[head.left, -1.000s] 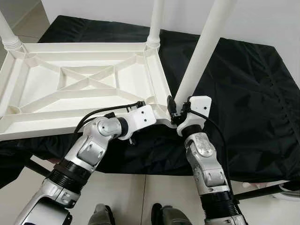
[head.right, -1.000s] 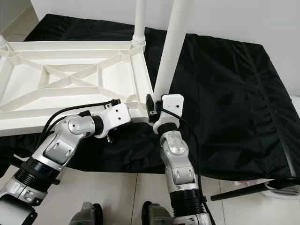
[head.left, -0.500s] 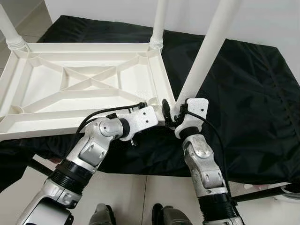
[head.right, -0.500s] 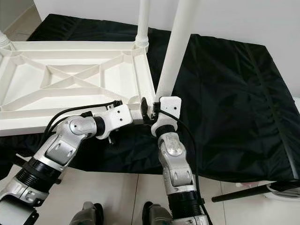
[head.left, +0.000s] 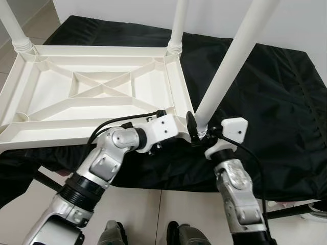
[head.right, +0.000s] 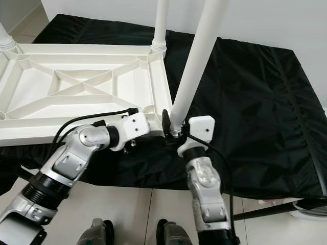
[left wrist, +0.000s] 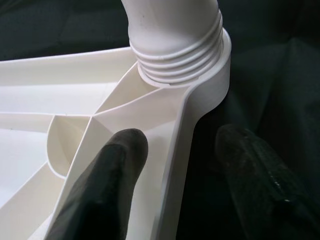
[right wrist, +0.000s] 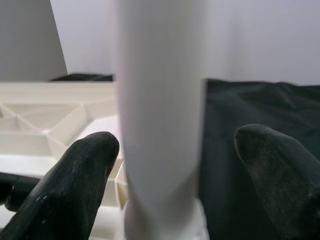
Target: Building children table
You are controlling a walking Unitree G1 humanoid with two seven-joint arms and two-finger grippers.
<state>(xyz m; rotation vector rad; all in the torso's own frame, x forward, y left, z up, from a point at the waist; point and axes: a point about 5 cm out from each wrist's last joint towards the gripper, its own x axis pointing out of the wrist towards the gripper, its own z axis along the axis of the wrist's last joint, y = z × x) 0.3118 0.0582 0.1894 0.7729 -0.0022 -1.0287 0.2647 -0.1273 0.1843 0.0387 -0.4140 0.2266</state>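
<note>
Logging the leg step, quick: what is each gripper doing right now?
Left gripper: open, fingers astride the tabletop's corner rim.
Right gripper: open, fingers either side of the table leg, not clamping it.

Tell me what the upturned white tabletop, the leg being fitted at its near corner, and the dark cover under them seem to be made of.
Tabletop: likely moulded plastic, smooth and slightly glossy, with cast ribs in an X pattern.
Leg: seemingly the same white plastic; moulded threads ring its base at the corner socket.
Cover: apparently thin woven synthetic fabric, faintly shiny, with creases and wrinkles.
</note>
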